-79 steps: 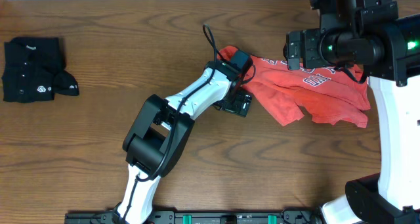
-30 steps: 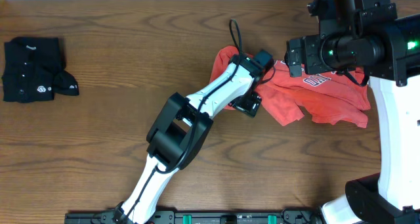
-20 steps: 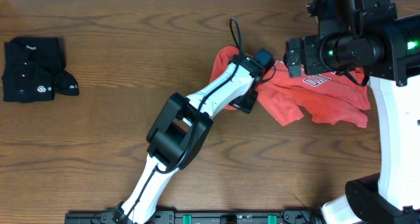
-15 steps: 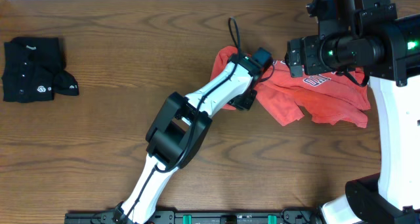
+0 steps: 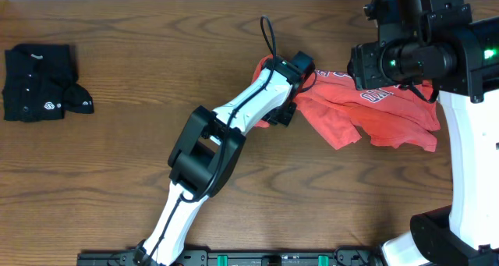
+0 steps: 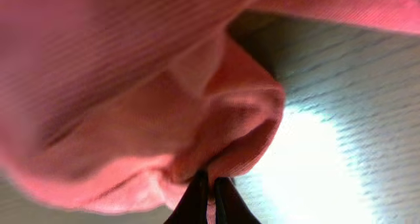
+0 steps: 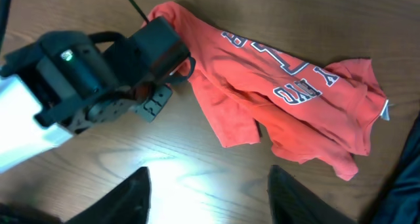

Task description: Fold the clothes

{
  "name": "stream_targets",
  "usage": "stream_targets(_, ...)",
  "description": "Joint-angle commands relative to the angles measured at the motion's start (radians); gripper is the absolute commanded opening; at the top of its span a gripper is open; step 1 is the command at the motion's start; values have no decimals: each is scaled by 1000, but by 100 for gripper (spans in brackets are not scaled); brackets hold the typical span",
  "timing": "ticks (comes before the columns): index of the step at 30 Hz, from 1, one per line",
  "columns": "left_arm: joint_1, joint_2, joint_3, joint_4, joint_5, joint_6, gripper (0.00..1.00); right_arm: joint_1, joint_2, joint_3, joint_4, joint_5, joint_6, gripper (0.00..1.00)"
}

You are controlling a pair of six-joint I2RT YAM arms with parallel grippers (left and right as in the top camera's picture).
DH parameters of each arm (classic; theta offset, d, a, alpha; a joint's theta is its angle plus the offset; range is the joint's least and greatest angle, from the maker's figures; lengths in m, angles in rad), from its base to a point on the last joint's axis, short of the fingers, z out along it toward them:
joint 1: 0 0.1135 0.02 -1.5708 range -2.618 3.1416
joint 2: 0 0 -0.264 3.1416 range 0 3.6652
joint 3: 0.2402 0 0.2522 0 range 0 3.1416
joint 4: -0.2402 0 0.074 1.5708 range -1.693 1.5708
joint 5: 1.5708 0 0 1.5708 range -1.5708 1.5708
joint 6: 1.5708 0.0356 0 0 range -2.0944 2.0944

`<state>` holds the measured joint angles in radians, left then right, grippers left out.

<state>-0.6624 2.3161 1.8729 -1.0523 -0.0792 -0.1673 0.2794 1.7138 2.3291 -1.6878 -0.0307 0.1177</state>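
The clothes here are a coral-red T-shirt [image 5: 374, 110] with white-and-navy lettering, lying crumpled at the table's right, and a black shirt [image 5: 35, 83] folded at the far left. My left gripper [image 5: 282, 112] sits at the T-shirt's left edge. In the left wrist view its fingertips [image 6: 209, 198] are shut on a fold of the red fabric [image 6: 164, 86]. My right gripper [image 7: 210, 198] hovers high over the T-shirt [image 7: 295, 99], open, with bare table between its fingers. It also looks down on the left gripper [image 7: 157, 100].
The right arm's white link extends along the table's right edge. The left arm [image 5: 210, 141] stretches diagonally from the front edge up to the T-shirt. Bare wooden table [image 5: 140, 32] lies between the two garments.
My left gripper closed on the T-shirt's left edge and shifted slightly up and left with it. The right gripper's jaws narrowed by nearly half and stayed above the shirt.
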Motion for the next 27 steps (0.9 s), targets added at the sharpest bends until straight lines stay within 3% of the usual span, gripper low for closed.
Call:
stream_targets(1,3,-119,19,-13,-102,3,6,10,-16,13,7,-3,-3,52)
stream_targets(11,43,-353,19,-10,-121,10,6,9,-4,9,11,-3,-3,44)
stream_targets(24,235,-436,20,-46,-143,10,6,-26,2,-87,44,19,1,31)
stream_targets(27,262,-473,20,-39,-143,10,6,-39,2,-152,79,19,1,33)
